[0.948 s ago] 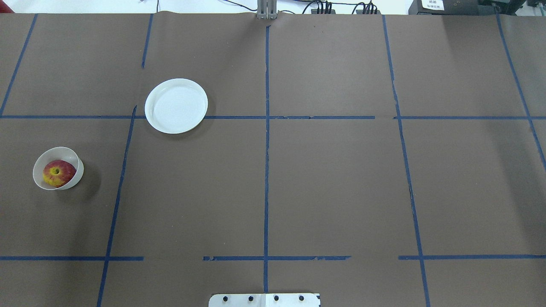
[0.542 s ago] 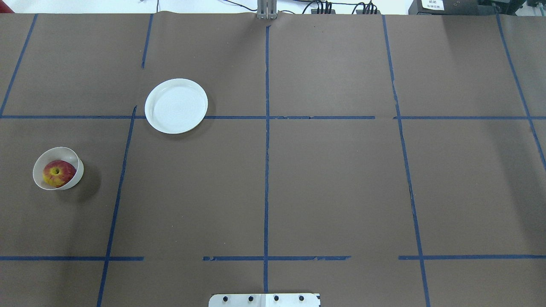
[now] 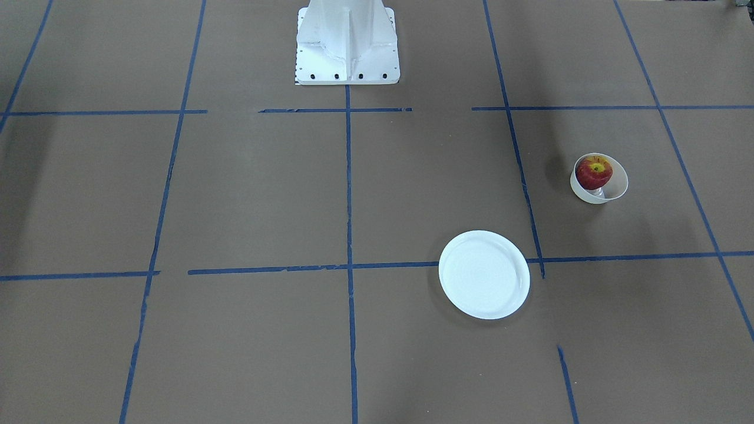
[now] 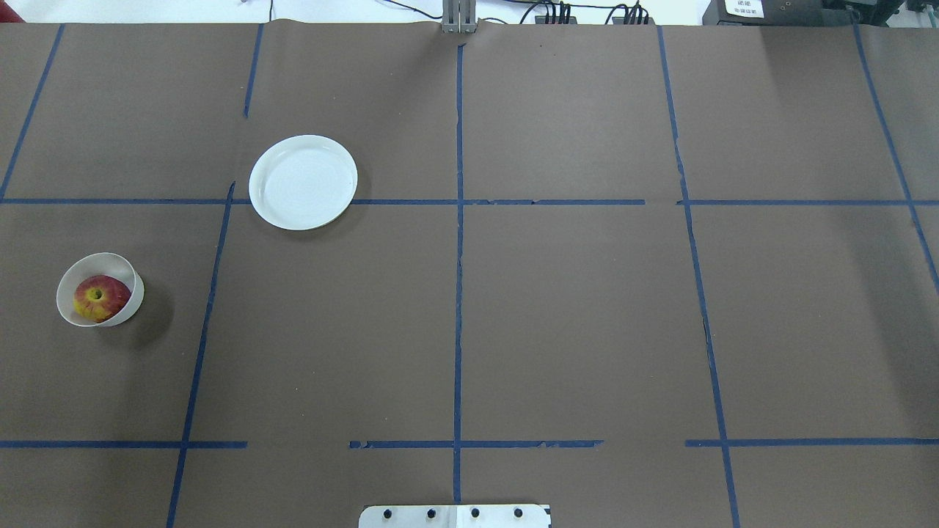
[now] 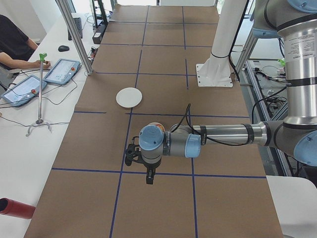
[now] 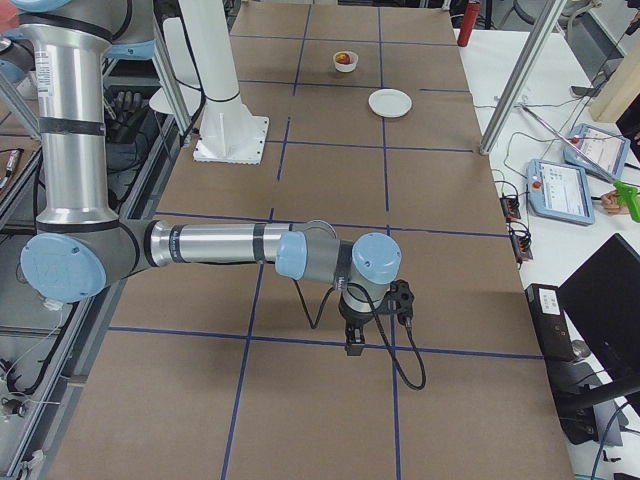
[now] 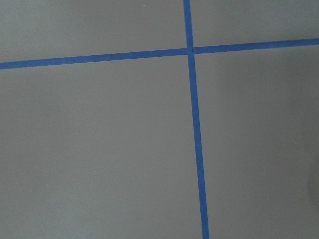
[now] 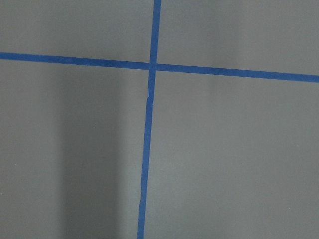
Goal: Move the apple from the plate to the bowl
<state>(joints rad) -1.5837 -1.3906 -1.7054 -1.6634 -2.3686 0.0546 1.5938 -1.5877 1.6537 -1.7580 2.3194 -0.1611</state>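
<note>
Resting in the bowl [image 4: 95,262] is the apple [image 4: 101,298]; left gripper [image 5: 148,177], right gripper [image 6: 354,342]: both empty, open or closed cannot tell.

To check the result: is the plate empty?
Empty. The plate is bare white in both table views; the apple sits inside the bowl.

The overhead view looks down on the worktop [image 4: 587,330] from behind the base [image 4: 455,516]; the front view faces it. Both share plate [image 4: 303,182] and bowl [image 4: 136,296]. Side views look along from each end. Wrist views stare close at tape [image 7: 194,124].
</note>
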